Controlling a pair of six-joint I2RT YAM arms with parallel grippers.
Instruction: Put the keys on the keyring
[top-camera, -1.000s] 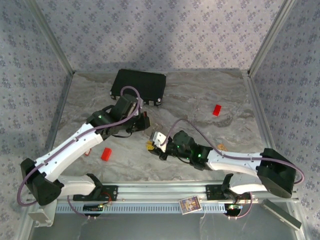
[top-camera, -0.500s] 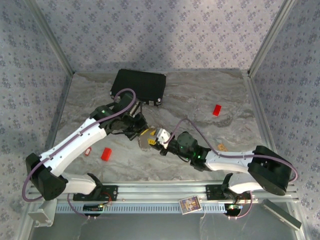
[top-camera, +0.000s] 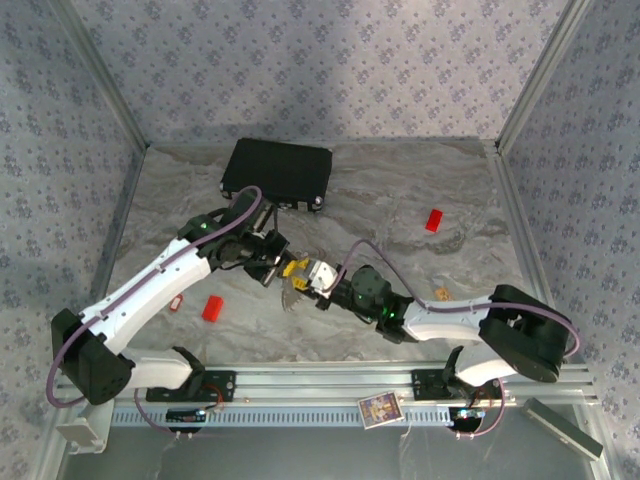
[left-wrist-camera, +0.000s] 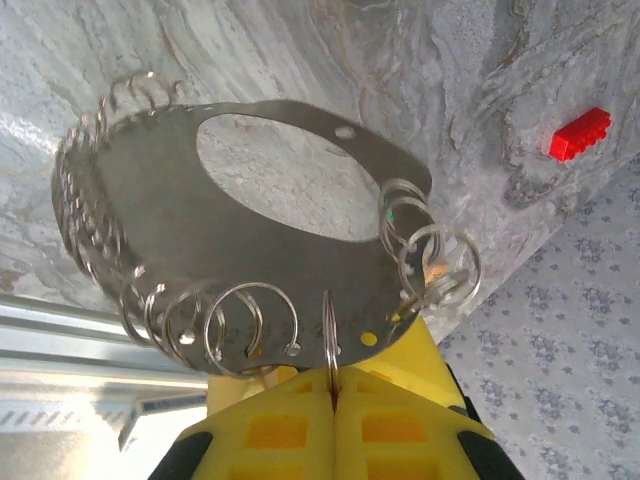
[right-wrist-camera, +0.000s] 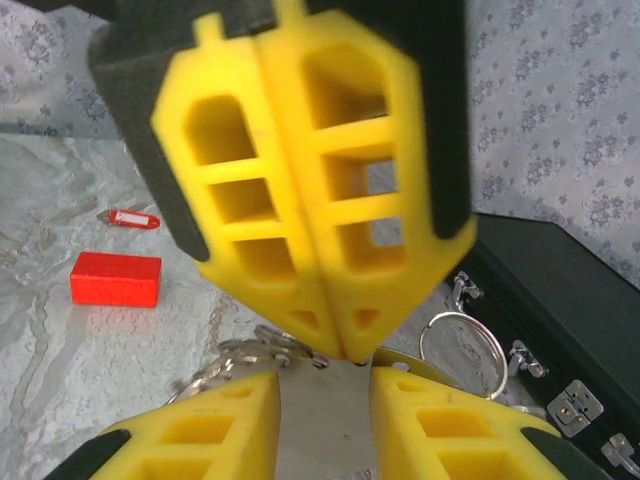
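- The left gripper (left-wrist-camera: 333, 372) is clenched on the keyring (left-wrist-camera: 200, 220), a flat metal plate hung with split rings, over the table (top-camera: 400, 190).
- The right gripper (right-wrist-camera: 325, 385) has its jaws parted either side of that plate.
- A red-tagged key (right-wrist-camera: 130, 218) lies well apart.

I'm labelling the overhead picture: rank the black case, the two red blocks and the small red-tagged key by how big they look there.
1. black case, by far the largest.
2. left red block and right red block: too alike to rank.
3. red-tagged key, the smallest.
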